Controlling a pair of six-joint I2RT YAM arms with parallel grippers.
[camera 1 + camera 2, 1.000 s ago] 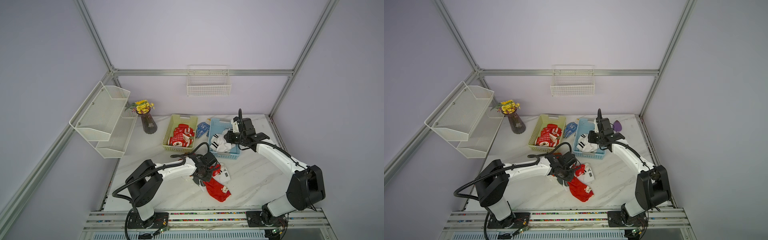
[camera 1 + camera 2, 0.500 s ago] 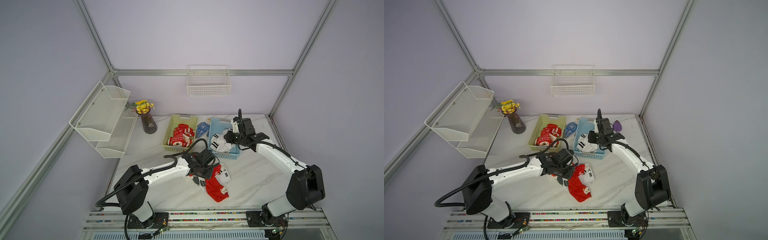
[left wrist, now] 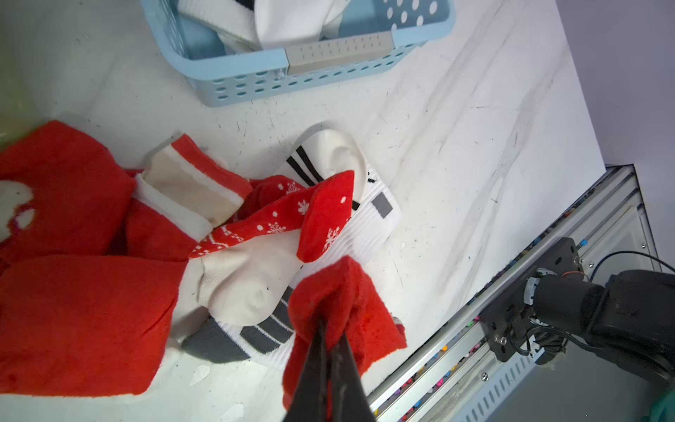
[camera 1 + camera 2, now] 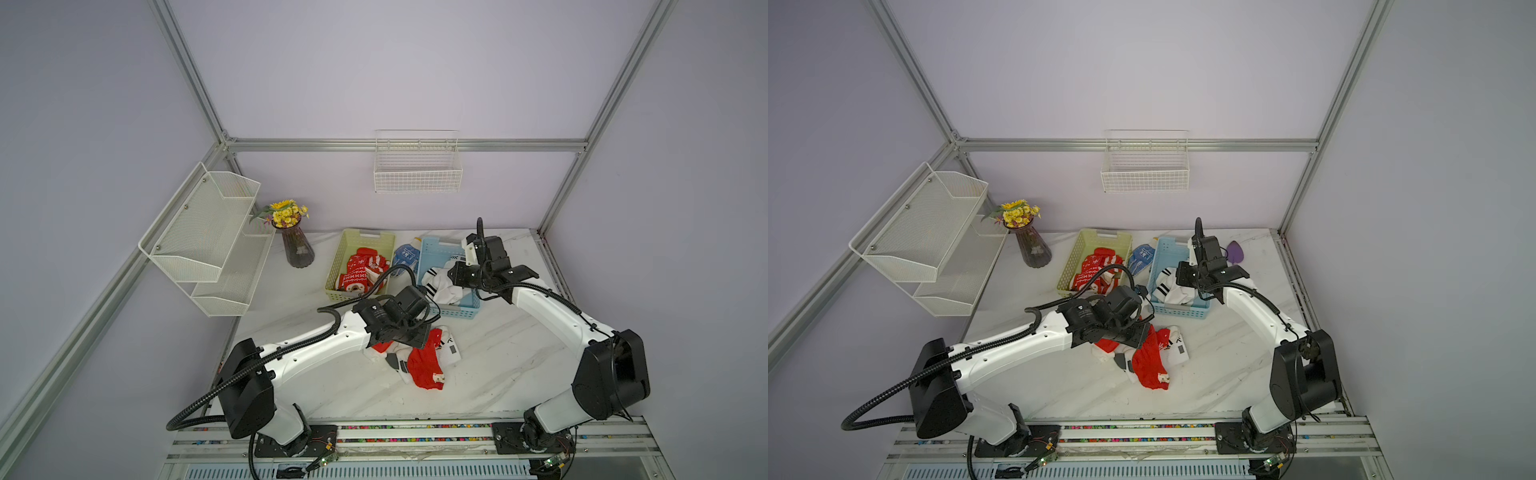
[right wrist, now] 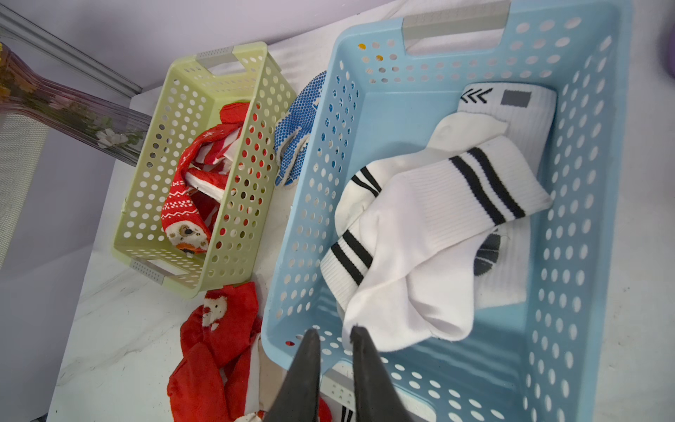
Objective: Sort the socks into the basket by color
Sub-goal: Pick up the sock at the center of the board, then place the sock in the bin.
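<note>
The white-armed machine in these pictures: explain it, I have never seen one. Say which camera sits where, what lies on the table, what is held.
It is a robot with a left arm and a right arm, each ending in two-fingered jaws. Both top views look down on the whole table; the other two come from cameras on the wrists. The green basket holds red socks, the blue basket white socks, with a blue dotted glove between them; a mixed pile of socks waits on the table. The left jaws are shut on a red sock from that pile. The right jaws hang slightly open over the blue basket, holding nothing.
</note>
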